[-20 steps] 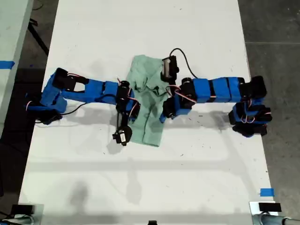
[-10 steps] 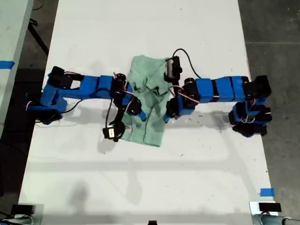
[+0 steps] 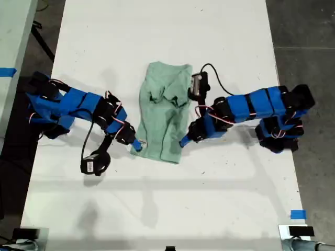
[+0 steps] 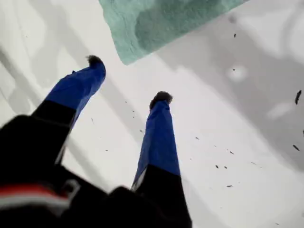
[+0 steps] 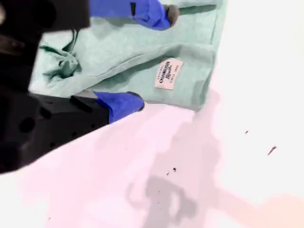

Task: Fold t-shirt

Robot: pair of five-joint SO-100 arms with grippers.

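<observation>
The pale mint-green t-shirt [image 3: 162, 115] lies folded into a narrow strip in the middle of the white table [image 3: 157, 209], bunched near its collar end. My first gripper [image 3: 184, 140] [image 4: 128, 79], on the arm at the exterior view's right, is open and empty over bare table, just short of a corner of the t-shirt [image 4: 161, 23]. My second gripper [image 3: 136, 145] [image 5: 147, 57], on the arm at the exterior view's left, is open at the t-shirt's [image 5: 142, 52] edge. One finger is over the cloth and the other beside it, close to the white label [image 5: 168, 73].
Blue tape marks [image 3: 297, 214] sit near the table's front corner at the exterior view's right, and another [image 3: 6, 72] on the neighbouring surface at its left. The second arm's camera [image 3: 94, 164] hangs on its cable over the table. Dark floor borders the table on both sides.
Both arms have drawn back outward off the t-shirt. The arm at the exterior view's left swung away and rose; the other slid toward the right. The t-shirt now lies uncovered.
</observation>
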